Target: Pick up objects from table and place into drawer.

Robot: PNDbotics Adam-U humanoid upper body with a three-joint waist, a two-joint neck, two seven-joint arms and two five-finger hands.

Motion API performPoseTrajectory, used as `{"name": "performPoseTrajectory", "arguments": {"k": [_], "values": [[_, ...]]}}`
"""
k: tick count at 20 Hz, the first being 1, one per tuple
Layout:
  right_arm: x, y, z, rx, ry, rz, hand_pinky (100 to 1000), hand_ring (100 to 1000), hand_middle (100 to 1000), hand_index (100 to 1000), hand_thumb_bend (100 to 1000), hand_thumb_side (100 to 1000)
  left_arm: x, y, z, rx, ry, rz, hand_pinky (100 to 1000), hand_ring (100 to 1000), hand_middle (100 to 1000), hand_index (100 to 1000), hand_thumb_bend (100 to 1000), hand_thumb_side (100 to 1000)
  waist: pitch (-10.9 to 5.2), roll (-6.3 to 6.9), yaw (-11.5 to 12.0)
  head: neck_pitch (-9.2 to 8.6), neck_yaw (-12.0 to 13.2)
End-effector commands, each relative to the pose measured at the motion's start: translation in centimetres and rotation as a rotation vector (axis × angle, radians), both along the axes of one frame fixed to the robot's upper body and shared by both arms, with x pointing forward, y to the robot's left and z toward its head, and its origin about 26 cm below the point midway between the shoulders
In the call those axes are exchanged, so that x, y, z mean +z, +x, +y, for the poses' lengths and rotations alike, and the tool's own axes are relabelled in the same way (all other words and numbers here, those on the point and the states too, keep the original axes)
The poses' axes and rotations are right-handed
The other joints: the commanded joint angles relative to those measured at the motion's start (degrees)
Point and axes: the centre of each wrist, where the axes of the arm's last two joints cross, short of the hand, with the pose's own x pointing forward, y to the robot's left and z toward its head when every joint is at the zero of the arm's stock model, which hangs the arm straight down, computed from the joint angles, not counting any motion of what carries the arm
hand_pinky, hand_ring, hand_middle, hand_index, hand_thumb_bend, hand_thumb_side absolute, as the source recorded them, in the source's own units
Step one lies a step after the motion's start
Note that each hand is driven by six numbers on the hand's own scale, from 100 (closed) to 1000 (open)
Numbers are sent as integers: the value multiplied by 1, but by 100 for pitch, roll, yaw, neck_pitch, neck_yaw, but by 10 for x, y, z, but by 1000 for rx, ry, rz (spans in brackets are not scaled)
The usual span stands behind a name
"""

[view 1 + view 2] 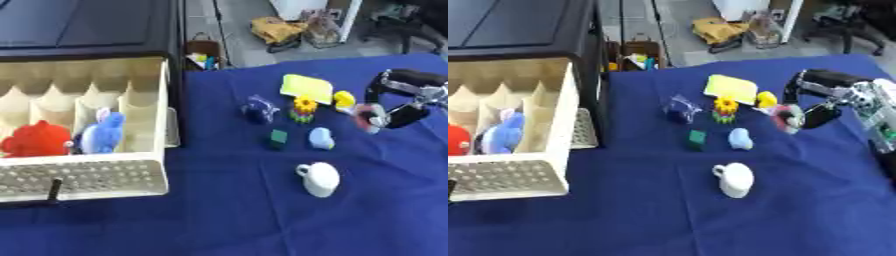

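A small pinkish object (787, 118), probably light and easy to pinch across its sides, sits in the curled fingers of the robot's right hand (815, 112) above the blue-clothed counter (219, 210), well right of the open drawer (87, 175).

A table (219, 220) covered by a dark blue cloth is seen. On it, a white cup (318, 178) stands upright nearest the camera. Beyond it, a small green block (278, 138) and a light blue piece (321, 138) are set side by side. Farther back a dark blue crumpled item (259, 109), a yellow flower toy (304, 109), a flat yellow-green pad (307, 88) and a small yellow object (345, 100) are found. At the left, a cream drawer (96, 177) stands pulled out
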Motion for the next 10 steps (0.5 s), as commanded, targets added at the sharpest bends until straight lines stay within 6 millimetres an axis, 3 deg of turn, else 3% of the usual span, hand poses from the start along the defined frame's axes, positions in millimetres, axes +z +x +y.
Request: {"name": "performPoseTrajectory", "arguments": {"k": [1, 10], "values": [[33, -5, 8, 40, 13, -104, 769, 791, 431, 409, 100, 177, 9, -1, 3, 0, 24, -22, 428, 500, 487, 686, 164, 1000, -143, -22, -5, -9, -8], [74, -16, 46, 165, 38, -242, 768, 785, 426, 398, 100, 200, 9, -2, 4, 0, 23, -15, 429, 500, 487, 686, 162, 1000, -210, -68, -15, 12, -10]]}}
